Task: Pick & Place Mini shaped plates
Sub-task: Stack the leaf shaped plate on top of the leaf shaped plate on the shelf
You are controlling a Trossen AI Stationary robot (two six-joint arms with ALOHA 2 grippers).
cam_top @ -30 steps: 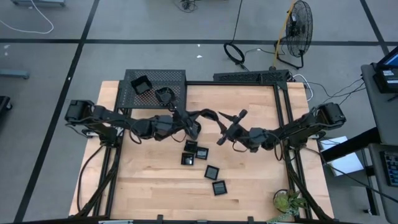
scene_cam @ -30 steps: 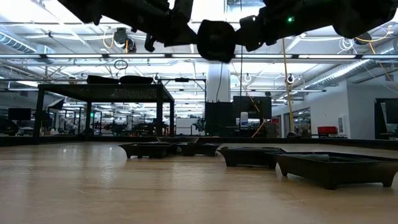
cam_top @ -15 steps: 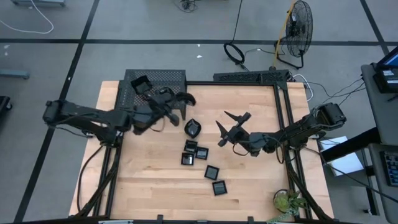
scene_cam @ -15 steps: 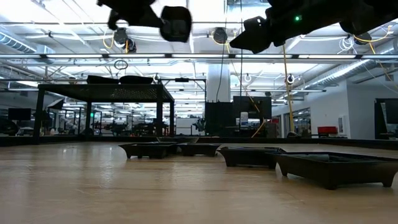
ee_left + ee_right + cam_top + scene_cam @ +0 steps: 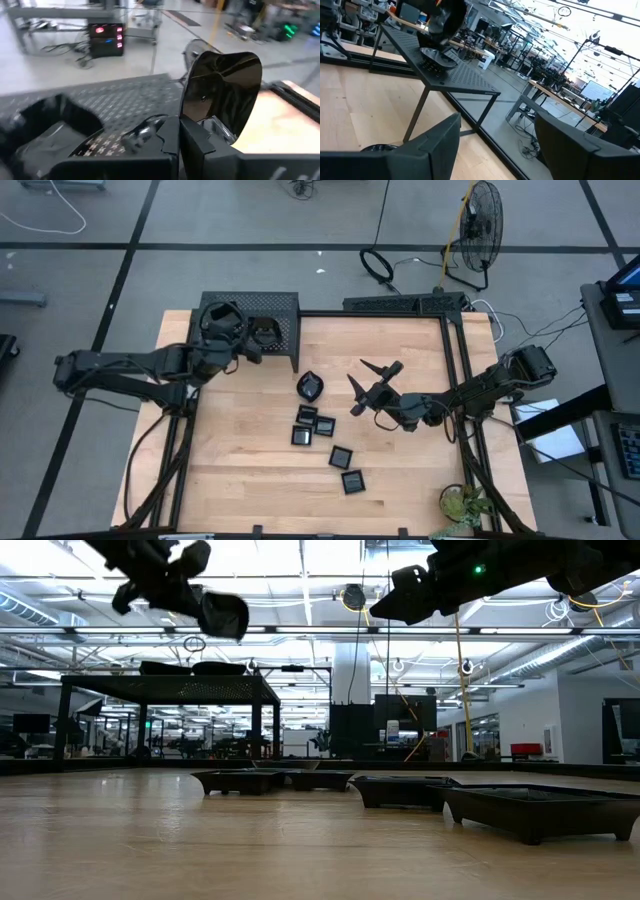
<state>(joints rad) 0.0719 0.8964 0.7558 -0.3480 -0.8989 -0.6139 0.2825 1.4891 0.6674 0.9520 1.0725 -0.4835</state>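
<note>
Between the left pincer's (image 5: 181,142) tips stands a plate (image 5: 220,95).

This is a big robot lab or workshop. The floor (image 5: 250,240) is plain grey with dark lines. A standing fan (image 5: 478,230) and loose cables (image 5: 385,265) sit by the wooden tabletop (image 5: 240,480). Behind it is a wide open room with long ceiling lights (image 5: 300,560), pipes overhead, more workbenches (image 5: 555,100) and lit screens (image 5: 106,39).
</note>
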